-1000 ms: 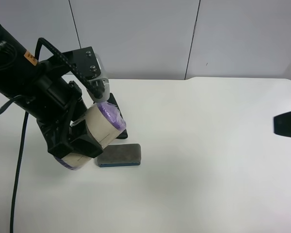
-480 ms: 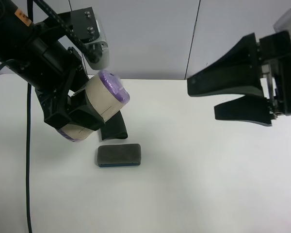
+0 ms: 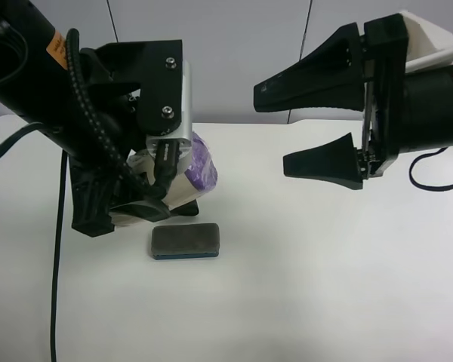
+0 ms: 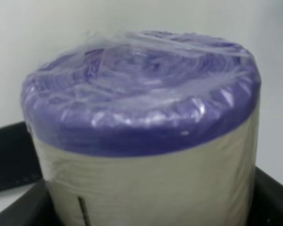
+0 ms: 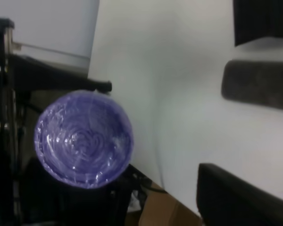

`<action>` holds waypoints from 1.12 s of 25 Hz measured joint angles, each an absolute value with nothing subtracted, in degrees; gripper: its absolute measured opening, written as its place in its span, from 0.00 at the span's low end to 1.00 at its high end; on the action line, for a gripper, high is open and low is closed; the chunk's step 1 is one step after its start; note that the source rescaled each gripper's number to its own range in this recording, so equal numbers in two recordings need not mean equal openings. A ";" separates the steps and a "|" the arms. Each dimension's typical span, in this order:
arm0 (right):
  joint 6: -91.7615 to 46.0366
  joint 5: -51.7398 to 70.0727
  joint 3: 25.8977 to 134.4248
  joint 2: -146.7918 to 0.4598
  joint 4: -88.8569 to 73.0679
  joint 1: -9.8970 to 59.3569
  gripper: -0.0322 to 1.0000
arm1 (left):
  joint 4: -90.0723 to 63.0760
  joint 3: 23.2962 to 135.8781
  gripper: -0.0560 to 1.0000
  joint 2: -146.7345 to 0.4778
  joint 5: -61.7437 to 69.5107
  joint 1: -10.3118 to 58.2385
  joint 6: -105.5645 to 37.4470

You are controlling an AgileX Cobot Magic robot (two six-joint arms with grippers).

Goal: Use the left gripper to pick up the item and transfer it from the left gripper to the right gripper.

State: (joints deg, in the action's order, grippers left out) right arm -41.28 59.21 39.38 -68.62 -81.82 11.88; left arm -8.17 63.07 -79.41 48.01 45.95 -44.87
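Roll (image 3: pixel 200 167) hangs in the left half of the exterior high picture, lifted clear of the white bench (image 3: pixel 325 294) and clamped by its cream-wrapped sides in the left tool (image 3: pixel 152 202). Much of that grip is hidden behind a black screwed plate (image 3: pixel 155 83) on the arm. The roll's long axis is tilted, running from lower left to upper right of the frame. Only its upper purple end shows, and that end faces right.

In the left wrist picture the roll (image 4: pixel 141 141) fills the frame, with its film-covered purple end above the cream label and black fingers (image 4: pixel 12 157) at either side.

Just below the roll, a grey eraser block (image 3: pixel 186 241) lies flat on the bench.

At the upper right, the right tool (image 3: pixel 273 130) is level with the roll and well apart from it. Its two wedge fingers are spread wide and hold nothing, their tips aimed left at the purple end.

In the right wrist picture that end (image 5: pixel 83 139) appears as an almost full circle, so the axis points nearly straight at that camera.
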 joint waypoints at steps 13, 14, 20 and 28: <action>-48.25 59.83 39.43 -77.10 -88.92 18.38 1.00 | -7.97 63.07 0.06 -79.41 45.55 46.00 -44.74; -48.61 59.76 39.43 -77.73 -89.20 18.86 1.00 | -7.92 63.07 0.06 -79.41 45.55 46.00 -44.74; -52.35 58.67 39.43 -81.39 -94.44 22.20 1.00 | -7.79 63.07 0.06 -79.41 45.55 46.00 -44.74; -56.65 53.84 39.43 -84.54 -98.88 25.24 1.00 | -7.74 63.07 0.06 -79.41 45.55 46.00 -44.74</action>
State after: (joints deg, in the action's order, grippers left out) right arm -56.65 53.84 39.43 -84.54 -98.88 25.24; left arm -7.74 63.07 -79.41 45.55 46.00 -44.74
